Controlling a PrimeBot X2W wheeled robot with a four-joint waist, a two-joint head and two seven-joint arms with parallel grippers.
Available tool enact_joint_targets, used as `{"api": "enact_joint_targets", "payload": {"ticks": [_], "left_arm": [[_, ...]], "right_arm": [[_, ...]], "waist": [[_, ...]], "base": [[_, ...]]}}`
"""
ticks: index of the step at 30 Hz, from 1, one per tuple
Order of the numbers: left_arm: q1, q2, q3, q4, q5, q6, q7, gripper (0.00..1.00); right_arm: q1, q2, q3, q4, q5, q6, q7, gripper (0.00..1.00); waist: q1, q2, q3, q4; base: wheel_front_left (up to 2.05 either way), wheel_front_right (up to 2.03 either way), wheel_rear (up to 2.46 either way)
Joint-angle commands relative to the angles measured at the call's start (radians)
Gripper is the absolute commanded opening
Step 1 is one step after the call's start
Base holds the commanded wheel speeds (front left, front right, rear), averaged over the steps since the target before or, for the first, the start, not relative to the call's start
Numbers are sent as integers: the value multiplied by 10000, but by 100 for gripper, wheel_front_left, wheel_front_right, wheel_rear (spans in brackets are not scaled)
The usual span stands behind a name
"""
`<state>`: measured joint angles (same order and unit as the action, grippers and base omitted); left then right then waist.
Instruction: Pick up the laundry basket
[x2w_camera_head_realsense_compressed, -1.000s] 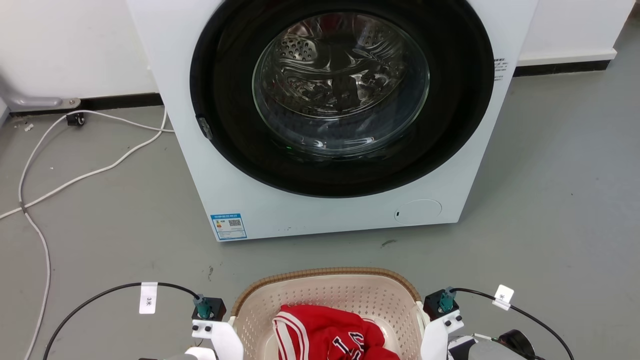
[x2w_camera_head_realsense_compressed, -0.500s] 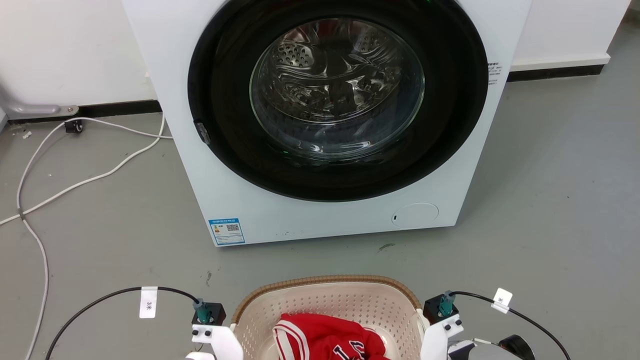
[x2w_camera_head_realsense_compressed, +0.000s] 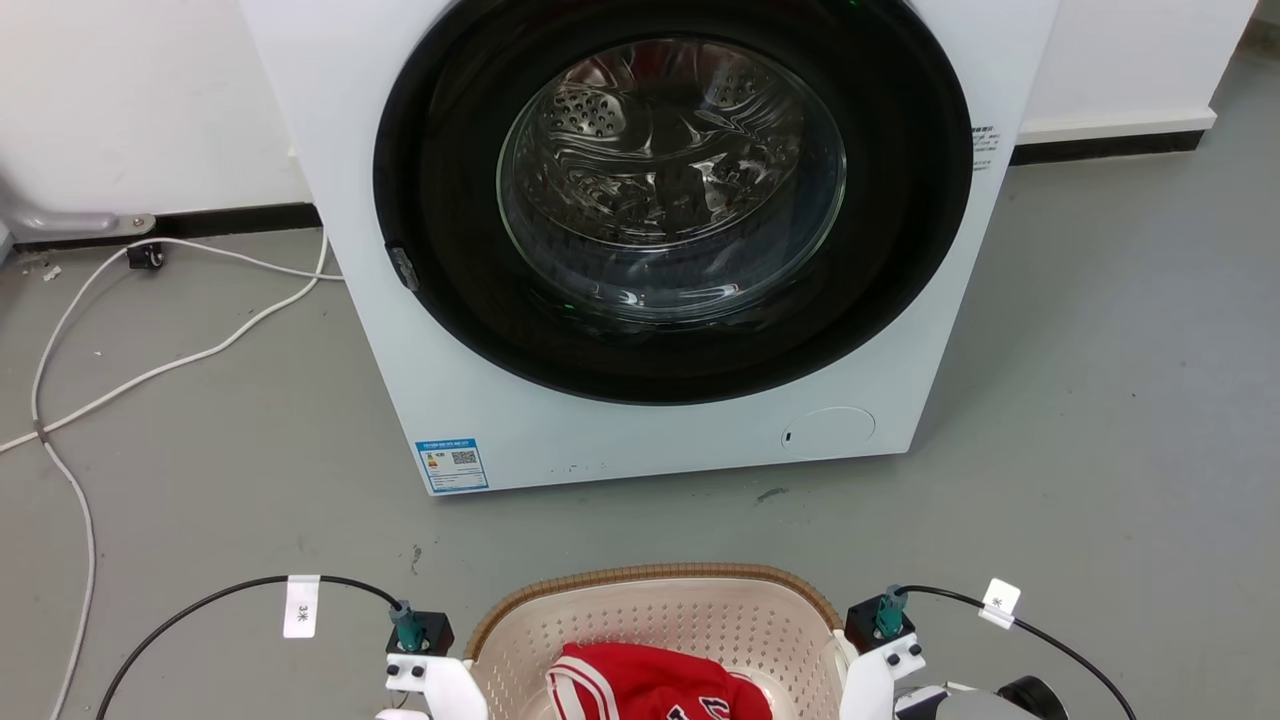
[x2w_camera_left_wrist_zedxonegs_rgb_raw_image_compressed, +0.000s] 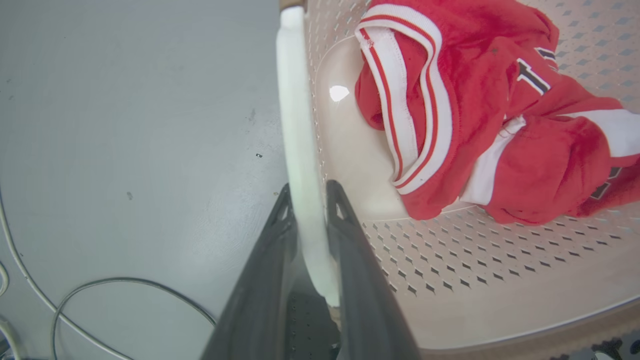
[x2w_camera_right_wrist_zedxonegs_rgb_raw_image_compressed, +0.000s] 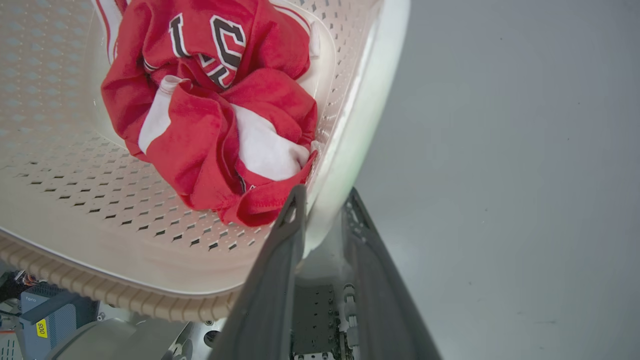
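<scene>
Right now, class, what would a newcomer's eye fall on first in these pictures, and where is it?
The big white washing machine, dark round door shut, stands at the top of the head view. Nearer the robot, the laundry basket holds a crumpled red garment. The left gripper and right gripper each grip a white side handle.

A white washing machine (x2w_camera_head_realsense_compressed: 600, 440) stands on grey floor (x2w_camera_head_realsense_compressed: 1100, 400) before a white wall (x2w_camera_head_realsense_compressed: 140, 100) with black skirting (x2w_camera_head_realsense_compressed: 1100, 148).

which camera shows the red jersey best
The right wrist view: the red jersey lies almost whole in the laundry basket, lettering visible. The left wrist view shows its striped trim but crops one side; the head view cuts it off at the bottom.
</scene>
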<state>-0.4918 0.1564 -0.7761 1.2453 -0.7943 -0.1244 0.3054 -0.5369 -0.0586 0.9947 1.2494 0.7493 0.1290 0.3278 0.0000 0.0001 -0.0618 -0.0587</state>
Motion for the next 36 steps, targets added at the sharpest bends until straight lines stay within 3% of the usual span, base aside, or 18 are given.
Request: {"api": "enact_joint_targets", "payload": {"ticks": [1,36], "left_arm": [[-87,-113,-130,-147,-47,-97,66,0],[-159,-11,-1023,-261,-1052,-107,396,0]], "right_arm": [[-160,151,104,-92,68,32,9,0],[-316,161,1071,-45,1114,32,264,0]], "waist": [[0,-1,-6,8],[0,-1,-11,11]], "base": [[0,0,0],[0,0,0]]}}
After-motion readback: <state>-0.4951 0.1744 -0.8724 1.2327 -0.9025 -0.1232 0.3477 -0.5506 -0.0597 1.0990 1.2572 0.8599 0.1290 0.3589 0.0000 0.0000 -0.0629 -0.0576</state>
